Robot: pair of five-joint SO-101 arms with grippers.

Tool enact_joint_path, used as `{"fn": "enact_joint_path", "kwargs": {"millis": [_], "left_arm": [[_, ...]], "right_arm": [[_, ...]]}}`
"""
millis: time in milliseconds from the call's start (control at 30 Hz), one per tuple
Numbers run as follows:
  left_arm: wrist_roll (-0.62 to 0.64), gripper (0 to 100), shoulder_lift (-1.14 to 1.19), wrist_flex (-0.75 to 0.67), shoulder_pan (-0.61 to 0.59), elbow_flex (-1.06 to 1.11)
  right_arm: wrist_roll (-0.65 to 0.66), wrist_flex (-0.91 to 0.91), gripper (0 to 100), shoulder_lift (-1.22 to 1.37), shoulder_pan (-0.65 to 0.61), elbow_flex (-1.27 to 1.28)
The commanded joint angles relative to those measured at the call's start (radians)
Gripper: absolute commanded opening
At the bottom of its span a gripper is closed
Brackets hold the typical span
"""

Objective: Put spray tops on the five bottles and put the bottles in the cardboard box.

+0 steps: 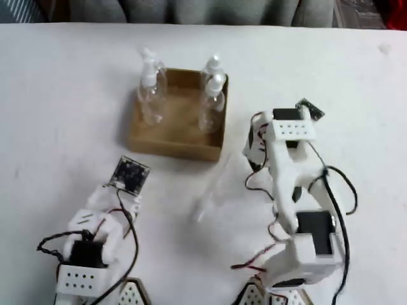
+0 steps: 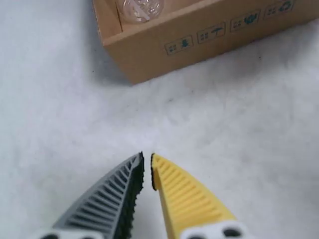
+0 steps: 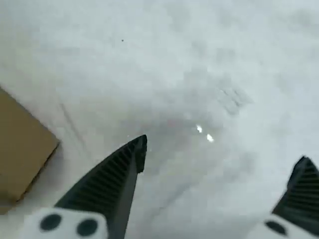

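Bottles (image 1: 152, 95) w/ spray tops (image 1: 215, 63) stood in the cardboard box (image 1: 175, 146), approx. four, while a faint clear thing (image 1: 206, 190), prob. the fifth, lay on the table (image 1: 63, 95) nearby; left pincer (image 2: 147, 164) was clenched on nothing, right pincer (image 3: 222, 150) gaped wide.

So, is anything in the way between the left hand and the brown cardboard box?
Nothing visible does. Only the white table lies between the left hand and the near wall of the brown cardboard box.
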Motion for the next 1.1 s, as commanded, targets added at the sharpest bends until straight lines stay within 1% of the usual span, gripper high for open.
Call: {"fn": "enact_joint_path", "kwargs": {"millis": [0, 333, 533, 567, 633, 733, 800, 900, 1000, 1067], "left_arm": [[-0.009, 2, -0.019, -0.002, -0.007, 0.0], [-0.009, 2, -0.019, -0.002, -0.007, 0.0], [-0.009, 2, -0.019, 0.0, -0.007, 0.0], [-0.009, 2, -0.019, 0.0, -0.007, 0.0], [-0.009, 2, -0.019, 0.002, -0.007, 0.0], [-0.009, 2, -0.019, 0.002, -0.007, 0.0], [-0.009, 2, -0.019, 0.003, -0.007, 0.0], [-0.008, 2, -0.019, 0.003, -0.007, 0.0], [-0.008, 2, -0.019, 0.003, -0.007, 0.0], [-0.008, 2, -0.019, 0.003, -0.007, 0.0]], "right_arm": [[-0.006, -0.07, 39.2, 0.068, -0.008, 0.012], [-0.005, -0.061, 39.1, 0.074, -0.008, 0.018], [-0.003, 0.058, 37.8, 0.053, -0.016, -0.018], [-0.003, 0.07, 35.8, 0.05, -0.016, -0.023], [0.014, 0.082, 28.6, 0.054, -0.018, -0.032], [0.089, 0.084, 11.1, 0.061, -0.019, -0.031], [0.11, 0.085, 0.5, 0.061, -0.016, -0.029], [0.123, 0.085, 5.6, 0.059, -0.015, -0.029], [0.118, 0.085, 0.9, 0.051, -0.021, -0.035], [0.117, 0.091, 1.9, 0.041, -0.039, -0.054]]}}
